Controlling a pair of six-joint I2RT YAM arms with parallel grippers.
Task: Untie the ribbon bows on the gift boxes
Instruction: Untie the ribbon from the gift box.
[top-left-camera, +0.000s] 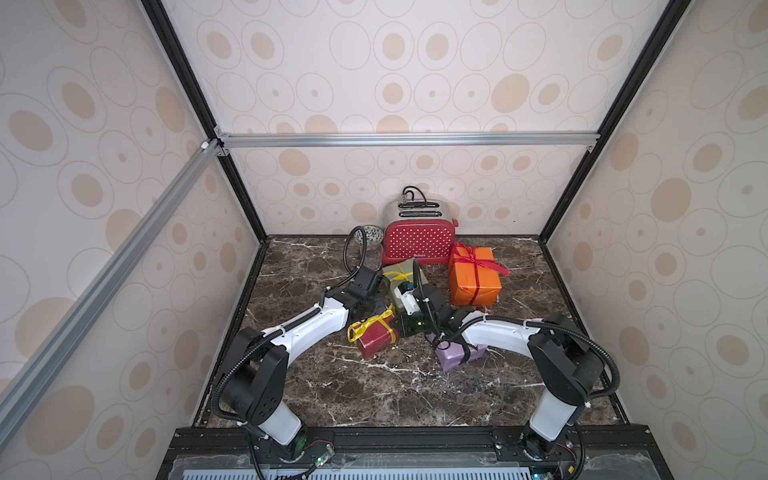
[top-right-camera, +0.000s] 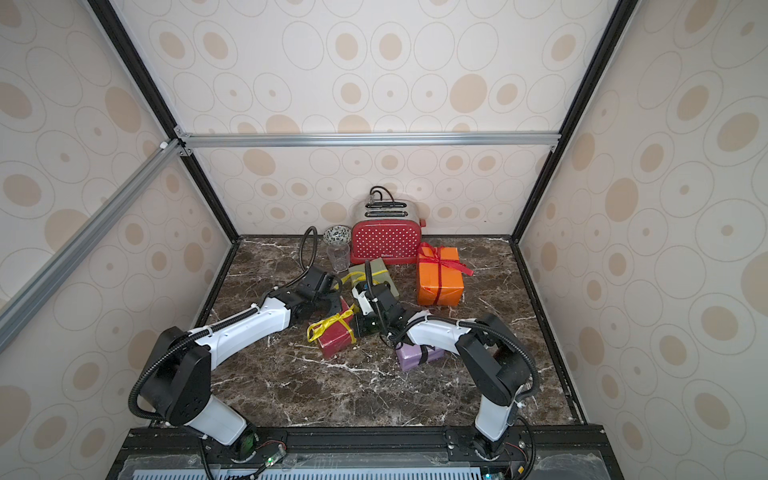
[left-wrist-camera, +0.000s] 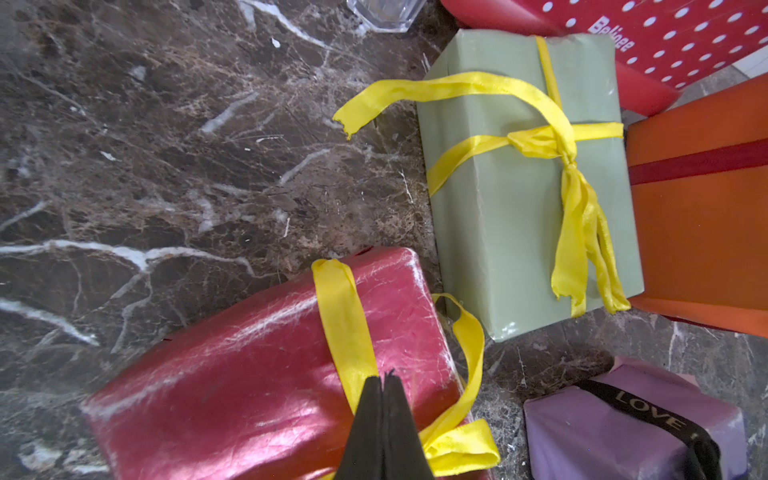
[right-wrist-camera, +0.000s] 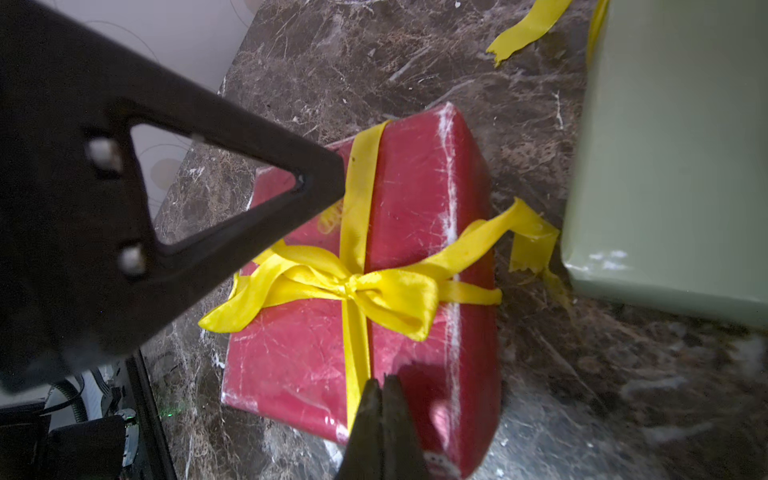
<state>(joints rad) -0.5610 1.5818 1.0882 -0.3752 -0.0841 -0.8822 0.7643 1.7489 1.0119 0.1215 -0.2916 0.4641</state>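
In both top views the gifts cluster mid-table on the brown veined marble tabletop (top-left-camera: 374, 399). The dark red paper-wrapped box (top-left-camera: 376, 343) with its bright yellow satin bow (top-left-camera: 370, 324) sits toward the left arm's side. The olive green wrapped box (top-left-camera: 399, 266) is behind it, the bright orange box (top-left-camera: 476, 282) with a red ribbon bow (top-left-camera: 473, 257) lies further right, and the lilac purple box (top-left-camera: 453, 357) is partly under the white right arm (top-left-camera: 494, 328). The white left arm (top-left-camera: 307, 322) reaches in opposite, so both wrists meet over the dark red box, which I judge to be the bow in hand. The red white-dotted toaster (top-left-camera: 417, 243) and a clear glass tumbler (top-left-camera: 373, 255) close off the back. The front and left of the marble lie bare, the better room for drawing a tail out. In the left wrist view the left gripper (left-wrist-camera: 384, 376) is clenched tip to tip with nothing visibly pinched, poised over the yellow band across the red box. The green box's yellow ribbon (left-wrist-camera: 540, 141) shows only a knot and loose tails, no loops, and a wide black lettered ribbon (left-wrist-camera: 648, 411) crosses the lilac box. In the right wrist view the right gripper (right-wrist-camera: 381, 380) is likewise pressed closed and empty at the red box's near edge. The bow's two loops are still tied, and one free tail (right-wrist-camera: 528, 232) ends just beside the green box's wall, which leaves tight quarters there. A left finger (right-wrist-camera: 291, 183) hovers near the band.
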